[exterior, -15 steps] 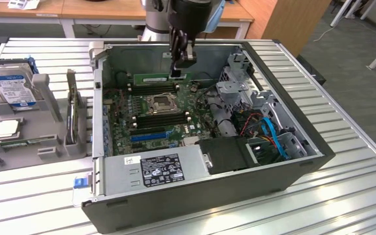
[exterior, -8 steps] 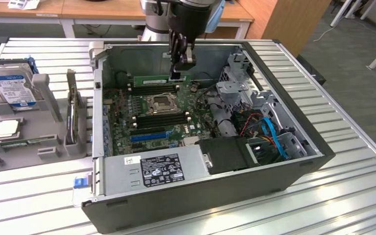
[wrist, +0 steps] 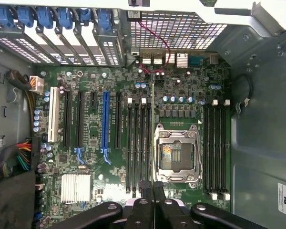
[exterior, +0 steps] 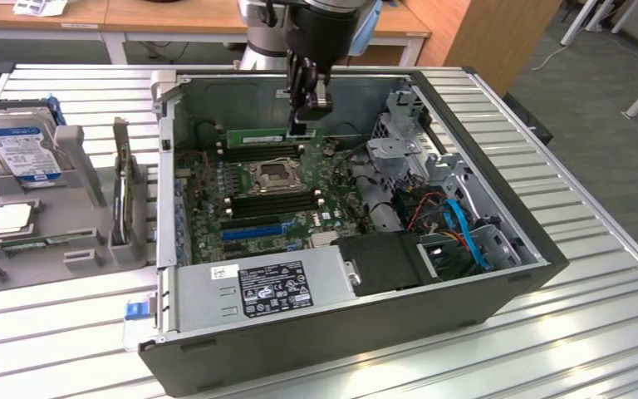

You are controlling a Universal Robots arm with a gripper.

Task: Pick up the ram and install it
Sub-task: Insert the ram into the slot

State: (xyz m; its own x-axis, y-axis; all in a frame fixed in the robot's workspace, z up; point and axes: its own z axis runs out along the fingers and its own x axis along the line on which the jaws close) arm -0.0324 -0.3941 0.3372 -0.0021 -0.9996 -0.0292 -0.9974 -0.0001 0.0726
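My gripper hangs inside the open computer case, shut on the ram. The ram is a thin green stick with a white label, held level above the motherboard. In the wrist view the ram shows edge-on as a thin line running out from my gripper. There it lies between a bank of black memory slots and the CPU socket. It is raised clear of the board. A second bank of slots lies on the socket's other side.
The case walls box me in, with a metal drive cage and cables on the exterior view's right and the power supply at the front. On the exterior view's left a grey holder carries a hard drive, a CPU chip and an upright card.
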